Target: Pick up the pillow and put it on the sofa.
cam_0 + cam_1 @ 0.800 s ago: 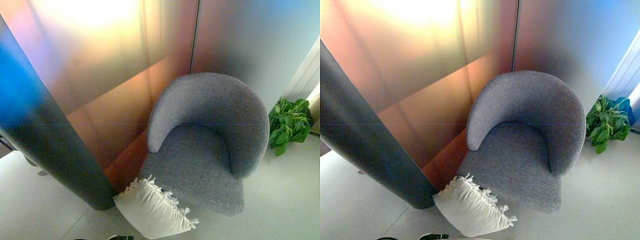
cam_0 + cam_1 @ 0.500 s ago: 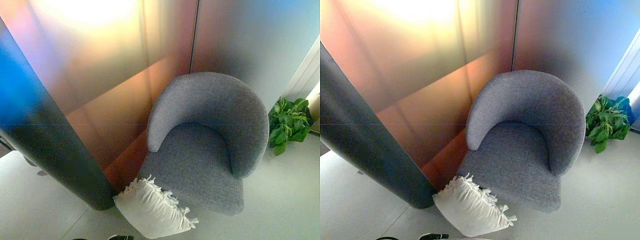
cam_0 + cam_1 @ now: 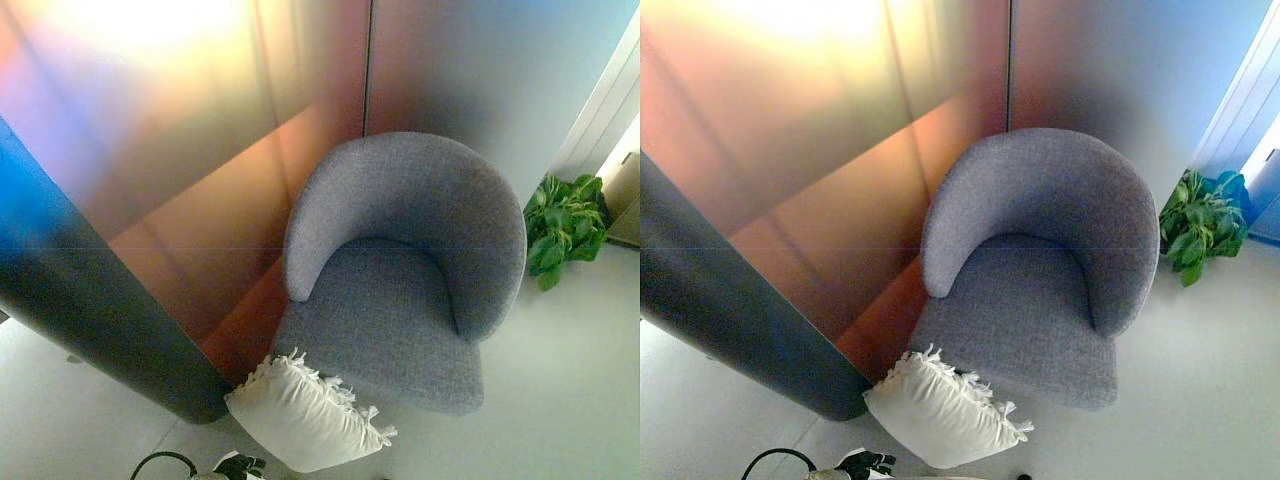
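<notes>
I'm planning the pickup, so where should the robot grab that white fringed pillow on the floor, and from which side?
Grip the pillow on its plump near corner, coming from the front and above. It leans against the grey sofa's front left corner, with a dark column close on its left, but only the sofa side is blocked. The fringe along its upper edge looks too flimsy to hold. Probably both hands are best.

Left eye view: looks steeply down from the robot's head at the floor [image 3: 560,380] and a grey sofa [image 3: 400,290] by the wall.
Right eye view: same height and direction, placed slightly to the right.
Nearness: the white pillow [image 3: 305,415] lies near the bottom edge; the sofa sits in the middle.
Shared part: sofa, pillow, dark column [image 3: 730,320] and green plant [image 3: 1197,225] appear in both.
Difference: things sit a little more to the left in the right eye view.
</notes>
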### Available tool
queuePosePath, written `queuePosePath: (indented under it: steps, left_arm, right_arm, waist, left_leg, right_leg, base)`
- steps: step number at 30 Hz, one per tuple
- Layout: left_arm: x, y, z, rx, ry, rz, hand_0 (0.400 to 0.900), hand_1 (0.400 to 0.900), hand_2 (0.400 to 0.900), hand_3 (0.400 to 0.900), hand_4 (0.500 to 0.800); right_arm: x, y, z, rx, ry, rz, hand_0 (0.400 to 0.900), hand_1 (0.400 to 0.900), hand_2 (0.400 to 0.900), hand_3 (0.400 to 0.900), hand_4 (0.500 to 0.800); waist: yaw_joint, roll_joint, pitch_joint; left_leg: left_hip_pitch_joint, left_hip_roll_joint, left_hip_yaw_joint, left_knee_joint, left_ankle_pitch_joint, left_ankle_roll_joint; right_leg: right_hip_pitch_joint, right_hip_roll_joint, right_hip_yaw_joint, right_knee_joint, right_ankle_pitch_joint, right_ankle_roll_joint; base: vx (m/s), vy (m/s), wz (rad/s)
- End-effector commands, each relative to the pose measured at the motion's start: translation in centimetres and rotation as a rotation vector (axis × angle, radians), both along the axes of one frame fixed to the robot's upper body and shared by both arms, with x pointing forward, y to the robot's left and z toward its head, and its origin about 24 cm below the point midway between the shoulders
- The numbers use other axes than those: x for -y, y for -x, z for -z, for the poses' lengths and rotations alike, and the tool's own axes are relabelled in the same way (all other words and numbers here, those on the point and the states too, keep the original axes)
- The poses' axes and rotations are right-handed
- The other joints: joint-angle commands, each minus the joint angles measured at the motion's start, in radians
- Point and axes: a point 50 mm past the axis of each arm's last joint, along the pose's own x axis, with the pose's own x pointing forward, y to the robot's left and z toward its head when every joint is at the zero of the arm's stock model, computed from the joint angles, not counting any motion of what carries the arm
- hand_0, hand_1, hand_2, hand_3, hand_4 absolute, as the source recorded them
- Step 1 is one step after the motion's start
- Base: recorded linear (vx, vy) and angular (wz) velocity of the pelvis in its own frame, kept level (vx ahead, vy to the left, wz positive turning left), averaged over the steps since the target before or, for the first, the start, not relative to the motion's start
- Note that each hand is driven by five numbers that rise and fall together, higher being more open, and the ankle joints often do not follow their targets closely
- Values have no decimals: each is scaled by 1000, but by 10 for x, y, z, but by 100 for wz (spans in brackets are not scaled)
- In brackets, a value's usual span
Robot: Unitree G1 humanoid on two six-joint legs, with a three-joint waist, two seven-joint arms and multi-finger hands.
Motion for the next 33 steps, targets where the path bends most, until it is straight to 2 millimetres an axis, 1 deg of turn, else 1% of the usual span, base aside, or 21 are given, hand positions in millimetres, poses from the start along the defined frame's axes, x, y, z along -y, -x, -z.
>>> queuePosePath:
  steps: [1, 5, 8, 12, 13, 15, 17, 18, 21, 23, 24, 29, 32, 33]
  left_arm:
    - [-21, -48, -20, 155, -120, 67, 900, 900, 900, 900, 800]
    - [-16, -75, -32, 288, -177, 119, 900, 900, 900, 900, 800]
    - [-22, -110, -52, 400, -215, 114, 900, 900, 900, 900, 800]
    - [-31, -147, -81, 532, -248, 84, 900, 900, 900, 900, 800]
    - [-31, -148, -82, 533, -248, 84, 900, 900, 900, 900, 800]
    - [-32, -169, -100, 613, -254, 75, 900, 900, 900, 900, 800]
    - [-33, -184, -116, 679, -256, 74, 900, 900, 900, 900, 800]
    - [-34, -197, -130, 729, -260, 65, 900, 900, 900, 900, 800]
    - [-33, -222, -161, 831, -264, 54, 900, 900, 900, 900, 800]
    - [-32, -232, -174, 870, -268, 53, 900, 900, 900, 900, 800]
    - [-32, -238, -183, 897, -270, 50, 900, 900, 900, 900, 800]
    - [-24, -259, -214, 984, -253, 17, 900, 900, 900, 900, 800]
    - [-21, -269, -231, 1026, -234, -33, 900, 900, 900, 900, 800]
    - [-20, -271, -234, 1042, -225, -55, 900, 900, 900, 900, 800]
  right_arm:
    - [-11, -22, -1, -6, -44, -8, 900, 900, 900, 900, 800]
    - [1, -41, -9, 41, -5, 10, 900, 900, 900, 900, 800]
    - [7, -68, -18, 131, 18, 86, 900, 900, 900, 900, 800]
    - [14, -101, -32, 228, 52, 97, 900, 900, 900, 900, 800]
    - [14, -102, -32, 229, 52, 98, 900, 900, 900, 900, 800]
    - [14, -117, -38, 273, 58, 91, 900, 900, 900, 900, 800]
    - [13, -128, -42, 304, 64, 89, 900, 900, 900, 900, 800]
    - [10, -139, -47, 334, 63, 81, 900, 900, 900, 900, 800]
    - [5, -158, -56, 381, 54, 72, 900, 900, 900, 900, 800]
    - [3, -167, -61, 396, 46, 71, 900, 900, 900, 900, 800]
    - [1, -174, -65, 409, 41, 67, 900, 900, 900, 900, 800]
    - [-2, -193, -78, 444, 24, 57, 900, 900, 900, 900, 800]
    - [-2, -200, -84, 446, 4, 85, 900, 900, 900, 900, 800]
    - [-2, -198, -83, 454, 5, 80, 900, 900, 900, 900, 800]
  waist:
    - [-5, -18, 60]
    - [-33, 25, 123]
    - [-54, 57, 184]
    - [-76, 77, 259]
    - [-75, 77, 260]
    - [-82, 77, 293]
    - [-86, 76, 319]
    - [-90, 73, 342]
    - [-96, 64, 380]
    - [-98, 57, 395]
    - [-99, 52, 405]
    - [-108, 40, 431]
    - [-109, 40, 432]
    - [-111, 39, 432]
  left_leg:
    - [14, -76, 41, 5, -63, 10]
    - [-38, -87, 47, 5, -47, 8]
    - [-91, -97, 54, 5, -30, 7]
    - [-159, -103, 72, 5, -1, -2]
    - [-160, -103, 72, 5, -1, -2]
    - [-193, -103, 79, 5, 10, -7]
    - [-217, -104, 81, 5, 19, -12]
    - [-240, -102, 83, 5, 28, -15]
    - [-291, -95, 95, 5, 47, -23]
    - [-312, -91, 99, 5, 57, -27]
    - [-326, -89, 102, 5, 63, -30]
    - [-378, -83, 108, 6, 84, -42]
    - [-415, -81, 107, 6, 95, -47]
    - [-430, -80, 106, 7, 97, -49]
  right_leg:
    - [-55, -34, 34, 15, 34, 79]
    - [-124, -50, 59, 21, 47, 83]
    - [-190, -54, 86, 32, 57, 85]
    - [-268, -54, 117, 41, 74, 89]
    - [-270, -54, 118, 42, 74, 88]
    - [-298, -49, 131, 39, 84, 90]
    - [-322, -46, 138, 38, 93, 91]
    - [-348, -42, 145, 39, 103, 90]
    - [-404, -33, 152, 48, 119, 90]
    - [-427, -30, 153, 53, 127, 91]
    - [-442, -26, 155, 54, 132, 90]
    - [-495, -14, 162, 60, 147, 88]
    - [-531, -6, 166, 65, 151, 85]
    - [-544, -1, 172, 69, 150, 85]
  base:
    - [-59, 118, -12]
    - [-101, 159, -12]
    - [-136, 150, -12]
    - [-136, 97, -16]
    - [-102, 18, -10]
    - [-117, 6, -10]
    - [-129, -2, -9]
    - [-157, -10, -9]
    - [-124, -27, -9]
    - [-63, -39, -8]
    - [-60, -39, -8]
    - [-26, -11, -4]
    - [-29, 8, -6]
    - [-47, 14, -8]
